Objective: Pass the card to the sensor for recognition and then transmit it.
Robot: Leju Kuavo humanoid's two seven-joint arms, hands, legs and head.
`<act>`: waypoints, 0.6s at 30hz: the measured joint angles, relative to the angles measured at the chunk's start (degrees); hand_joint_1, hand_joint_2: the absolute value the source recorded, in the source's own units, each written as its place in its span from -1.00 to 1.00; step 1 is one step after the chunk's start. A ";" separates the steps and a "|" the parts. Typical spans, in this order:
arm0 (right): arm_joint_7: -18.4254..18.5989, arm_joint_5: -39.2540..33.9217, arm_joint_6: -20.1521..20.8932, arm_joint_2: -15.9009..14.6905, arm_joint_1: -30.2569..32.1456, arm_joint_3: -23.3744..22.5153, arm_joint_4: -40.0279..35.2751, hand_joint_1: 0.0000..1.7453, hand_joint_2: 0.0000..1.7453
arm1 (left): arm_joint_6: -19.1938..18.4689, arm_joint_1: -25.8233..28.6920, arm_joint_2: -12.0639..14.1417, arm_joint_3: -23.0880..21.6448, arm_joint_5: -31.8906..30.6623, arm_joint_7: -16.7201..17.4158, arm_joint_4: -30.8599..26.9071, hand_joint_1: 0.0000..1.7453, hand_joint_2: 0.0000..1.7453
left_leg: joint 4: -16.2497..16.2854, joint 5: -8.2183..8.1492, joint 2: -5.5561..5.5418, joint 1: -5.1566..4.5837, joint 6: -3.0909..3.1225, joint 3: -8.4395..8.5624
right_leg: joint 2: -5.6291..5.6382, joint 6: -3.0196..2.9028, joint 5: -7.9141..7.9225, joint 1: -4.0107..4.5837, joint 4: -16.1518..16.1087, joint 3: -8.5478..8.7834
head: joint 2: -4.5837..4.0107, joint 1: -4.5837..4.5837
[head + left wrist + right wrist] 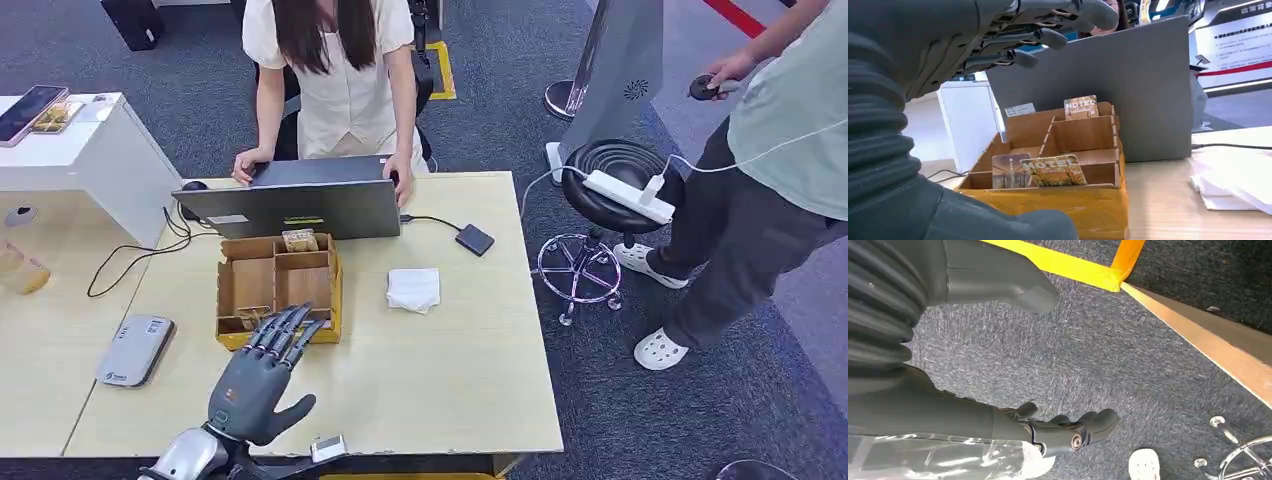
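The left hand is held over the tabletop, just before the cardboard box. Its fingers are spread wide and nothing is held. A hotel card is seen leaning in the box's near compartment. The card looks thin, light, stiff and slippery, so it is best pinched by its upper edge. The right hand hangs over the floor, fingers loosely curled, nothing held.

Dark grey left hand, silver forearm; right hand grey, ribbed cover.
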 joint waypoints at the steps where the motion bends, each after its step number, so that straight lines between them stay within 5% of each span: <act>1: 0.00 0.07 0.02 0.07 -0.02 -0.02 0.00 -1.00 1.00 | 0.04 -0.22 -0.31 0.00 -0.39 0.15 0.46 -1.00 1.00 | 0.00 0.00 0.00 0.00 0.00 0.00 | 0.00 0.00 0.00 0.00 0.00 0.00 | 0.00 0.00; 18: 0.52 2.10 0.20 0.44 -0.19 -0.24 -0.15 -1.00 1.00 | 0.81 -3.95 -3.23 2.62 -7.08 5.01 10.16 -1.00 1.00 | 0.00 0.00 0.00 0.00 0.00 0.01 | 0.01 0.00 0.00 0.00 0.00 0.00 | 0.00 0.00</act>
